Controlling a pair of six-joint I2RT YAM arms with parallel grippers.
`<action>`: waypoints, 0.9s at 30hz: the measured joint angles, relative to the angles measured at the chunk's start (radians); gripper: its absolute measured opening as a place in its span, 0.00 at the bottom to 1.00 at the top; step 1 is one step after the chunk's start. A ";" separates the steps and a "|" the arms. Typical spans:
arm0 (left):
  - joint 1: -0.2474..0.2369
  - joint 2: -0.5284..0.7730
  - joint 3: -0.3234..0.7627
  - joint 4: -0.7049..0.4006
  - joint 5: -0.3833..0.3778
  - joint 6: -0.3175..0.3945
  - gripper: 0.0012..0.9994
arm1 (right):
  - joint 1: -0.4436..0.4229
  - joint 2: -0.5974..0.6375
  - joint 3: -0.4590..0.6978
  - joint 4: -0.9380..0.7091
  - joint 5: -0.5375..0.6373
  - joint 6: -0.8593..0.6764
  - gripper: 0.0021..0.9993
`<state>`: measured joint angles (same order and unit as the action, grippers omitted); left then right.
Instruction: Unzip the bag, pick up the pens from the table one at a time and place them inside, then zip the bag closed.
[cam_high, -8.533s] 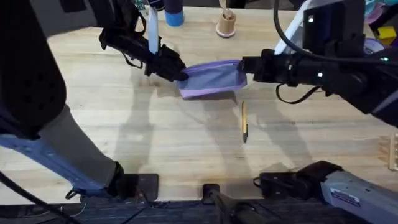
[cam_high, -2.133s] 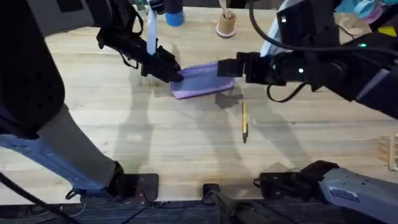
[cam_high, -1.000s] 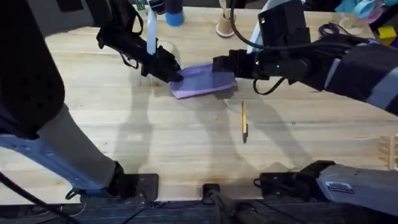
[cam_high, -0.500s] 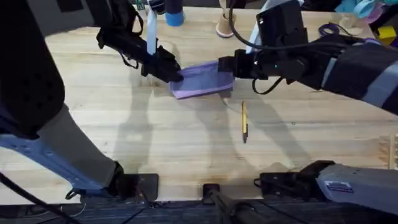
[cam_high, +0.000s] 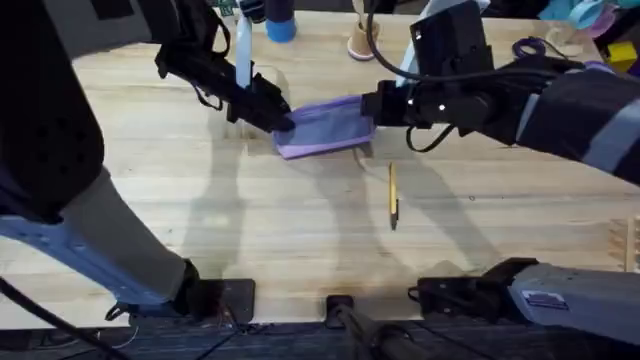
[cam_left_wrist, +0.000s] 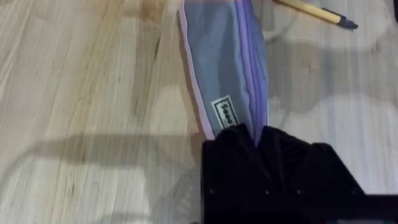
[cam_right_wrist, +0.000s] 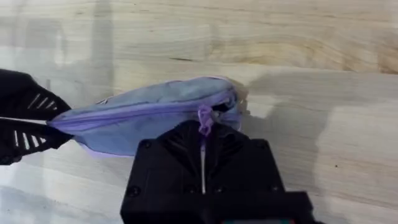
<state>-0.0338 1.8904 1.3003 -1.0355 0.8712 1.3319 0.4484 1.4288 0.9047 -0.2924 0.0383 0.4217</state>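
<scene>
The lavender bag (cam_high: 322, 128) lies on the table (cam_high: 300, 230), back of centre, its zipper running along the top. My left gripper (cam_high: 281, 119) is shut on the bag's left end, seen close in the left wrist view as bag (cam_left_wrist: 225, 68) pinched in left gripper (cam_left_wrist: 258, 134). At the right end, my right gripper (cam_high: 371, 108) is shut on the purple zipper pull (cam_right_wrist: 204, 116) of the bag (cam_right_wrist: 143, 117). One yellow-orange pen (cam_high: 393, 196) lies loose on the wood in front of the bag's right end, pen (cam_left_wrist: 314, 10).
Along the table's back edge stand a blue bottle (cam_high: 280, 22) and a wooden spool (cam_high: 363, 40). Purple scissors (cam_high: 527, 46) lie at the back right. The arms' bases fill the front edge.
My right gripper slid left along the bag's top over several seconds, then came back to the right in the last second. The bag shifted slightly left. Left gripper and pen stayed put.
</scene>
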 joint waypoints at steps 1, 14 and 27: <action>0.000 0.000 0.000 0.000 0.000 0.000 0.04 | 0.000 0.000 0.000 0.000 0.001 0.000 0.03; 0.003 0.000 0.000 -0.001 0.001 0.000 0.04 | -0.016 -0.080 0.000 -0.014 0.011 -0.038 0.03; 0.003 0.000 0.000 -0.004 0.006 0.000 0.04 | -0.051 -0.152 0.000 -0.041 -0.040 -0.047 0.03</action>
<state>-0.0311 1.8904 1.3003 -1.0393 0.8772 1.3319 0.3978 1.2771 0.9047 -0.3333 -0.0018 0.3747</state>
